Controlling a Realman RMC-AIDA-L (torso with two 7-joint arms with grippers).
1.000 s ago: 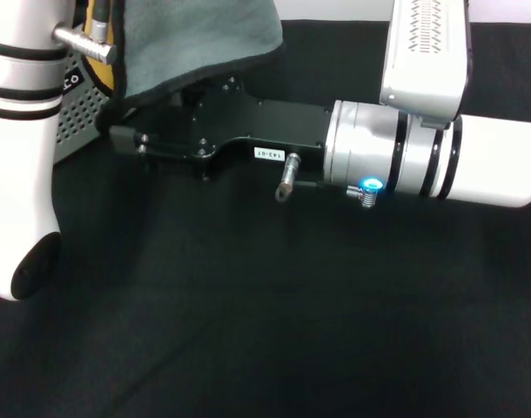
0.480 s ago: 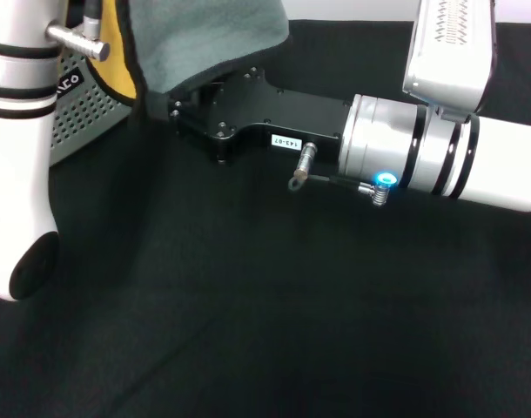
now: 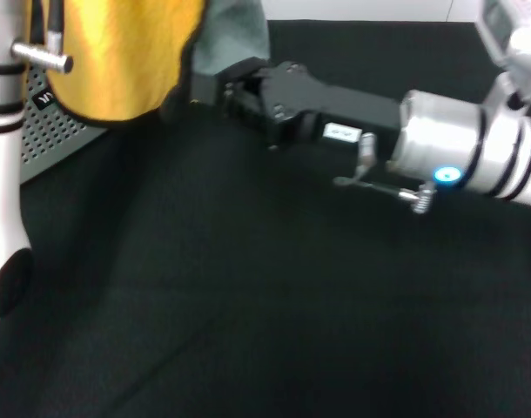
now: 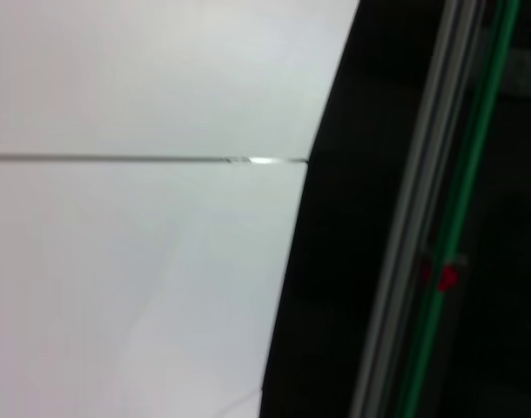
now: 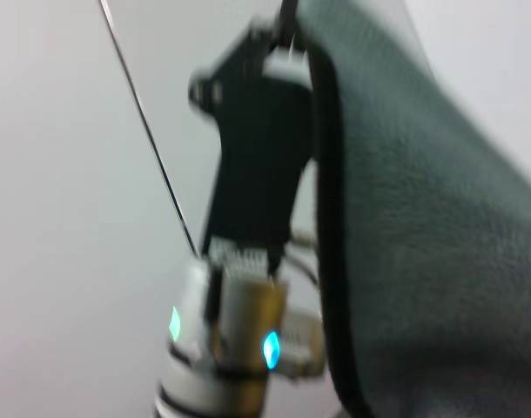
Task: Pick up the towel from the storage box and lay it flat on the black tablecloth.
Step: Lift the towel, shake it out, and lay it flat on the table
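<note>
The towel (image 3: 126, 52) has swung yellow-side out, with the right end effector's fingers closing at its grey edge; left gripper shut.

Head view down over black tablecloth (image 3: 248, 331), right wrist close on towel (image 5: 422, 226), both showing it

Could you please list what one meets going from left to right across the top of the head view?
White left arm → light grey perforated storage box → hanging yellow-orange fluffy towel → black right hand → silver right wrist with blue light, all above the black tablecloth.
</note>
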